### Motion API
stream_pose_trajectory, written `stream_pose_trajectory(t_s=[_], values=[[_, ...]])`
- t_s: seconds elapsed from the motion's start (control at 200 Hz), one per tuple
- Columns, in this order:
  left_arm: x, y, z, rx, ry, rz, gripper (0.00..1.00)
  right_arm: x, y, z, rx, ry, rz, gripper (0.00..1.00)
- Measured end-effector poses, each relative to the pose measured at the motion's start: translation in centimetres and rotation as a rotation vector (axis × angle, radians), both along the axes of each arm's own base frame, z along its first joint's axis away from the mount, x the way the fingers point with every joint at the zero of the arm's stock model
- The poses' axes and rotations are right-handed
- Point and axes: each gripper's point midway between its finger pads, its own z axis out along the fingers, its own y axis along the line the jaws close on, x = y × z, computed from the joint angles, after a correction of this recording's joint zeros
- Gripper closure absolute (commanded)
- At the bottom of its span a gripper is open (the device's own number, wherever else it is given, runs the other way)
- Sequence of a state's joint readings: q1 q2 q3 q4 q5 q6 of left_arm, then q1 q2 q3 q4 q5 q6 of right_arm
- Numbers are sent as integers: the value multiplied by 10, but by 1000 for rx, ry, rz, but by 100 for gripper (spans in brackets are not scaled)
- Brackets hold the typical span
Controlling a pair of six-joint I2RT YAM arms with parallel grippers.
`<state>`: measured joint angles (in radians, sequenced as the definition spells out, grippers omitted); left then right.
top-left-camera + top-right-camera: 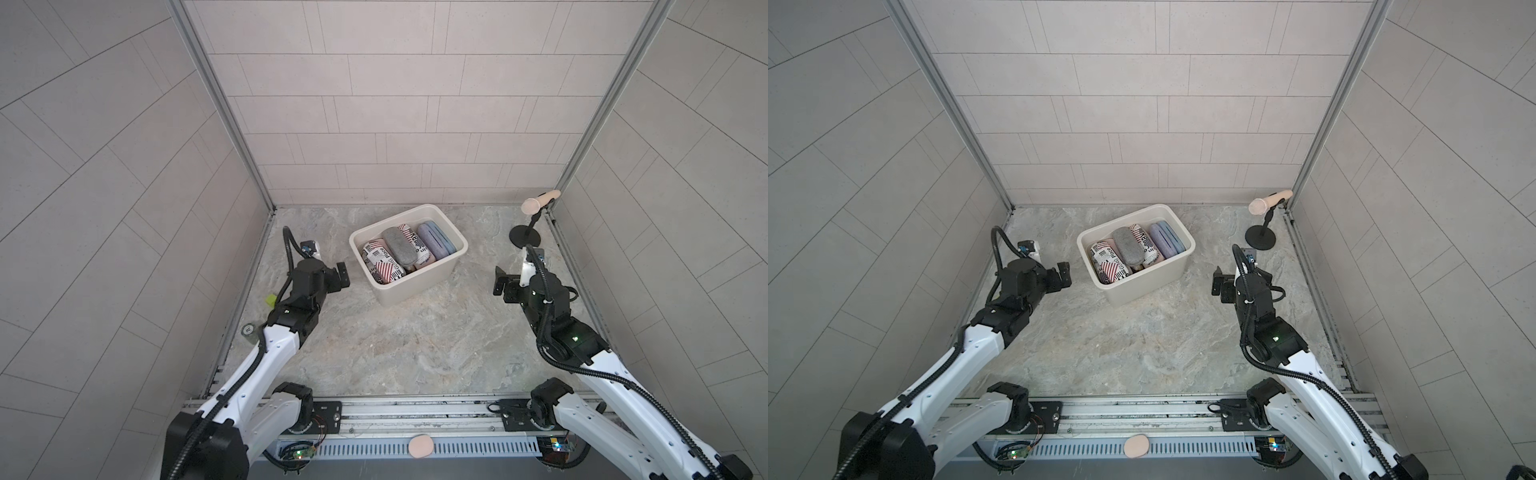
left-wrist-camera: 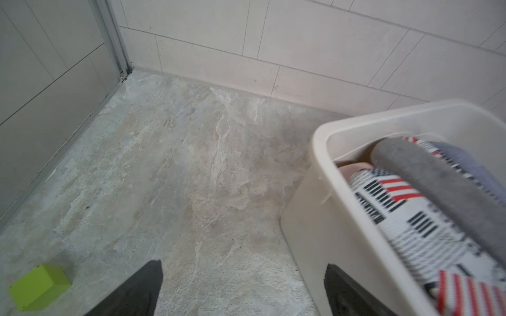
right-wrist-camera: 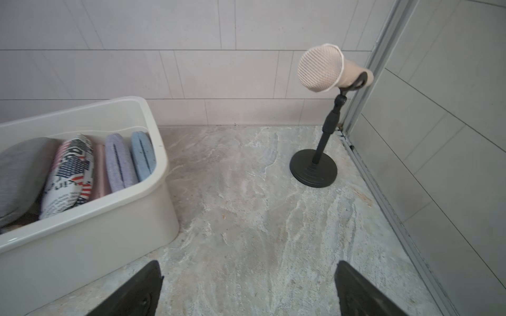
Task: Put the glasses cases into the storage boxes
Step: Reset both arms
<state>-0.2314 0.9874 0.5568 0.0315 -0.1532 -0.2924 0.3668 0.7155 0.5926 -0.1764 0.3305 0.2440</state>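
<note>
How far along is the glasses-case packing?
Done: a grey felt case, a flag-print case, a lilac case and a light blue case lie in the cream plastic bin; no case shows on the marble tabletop.
In hand: nothing; left tool and right tool are open and empty, either side of the bin.
Left: possibly nothing; a pinkish oval on the slotted front rail is unclear.

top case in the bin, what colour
The top case is grey, clearest in a top view.
</note>
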Motion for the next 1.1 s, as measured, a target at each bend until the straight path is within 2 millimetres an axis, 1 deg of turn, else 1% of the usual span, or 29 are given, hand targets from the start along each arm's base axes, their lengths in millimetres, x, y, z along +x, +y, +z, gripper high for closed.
stream_pose_trajectory(t_s=[0.065,0.11,0.28,0.495,0.685,0.75,0.826,0.971,1.031,1.101], values=[[-4,5,-19,48,8,5,0,0,-10,-14,-15,15,-30,0],[-4,9,-25,79,6,13,0,0,-16,-21,-21,19,-51,0],[5,16,-27,174,-64,23,0,3,-30,-37,-46,14,-91,0],[9,26,-51,267,-72,51,0,10,-27,-56,-118,68,-45,0],[19,24,-77,309,-47,33,0,17,-22,-68,-197,90,16,0],[23,23,-78,325,-44,21,0,18,-22,-73,-219,92,24,0],[30,20,-75,346,-59,7,0,19,-25,-80,-232,88,19,0],[38,19,-71,375,-96,-5,0,18,-39,-102,-242,120,-15,0],[42,20,-73,383,-113,-2,0,18,-44,-104,-236,116,-30,0],[41,24,-77,383,-118,5,0,18,-49,-103,-228,96,-47,0]])
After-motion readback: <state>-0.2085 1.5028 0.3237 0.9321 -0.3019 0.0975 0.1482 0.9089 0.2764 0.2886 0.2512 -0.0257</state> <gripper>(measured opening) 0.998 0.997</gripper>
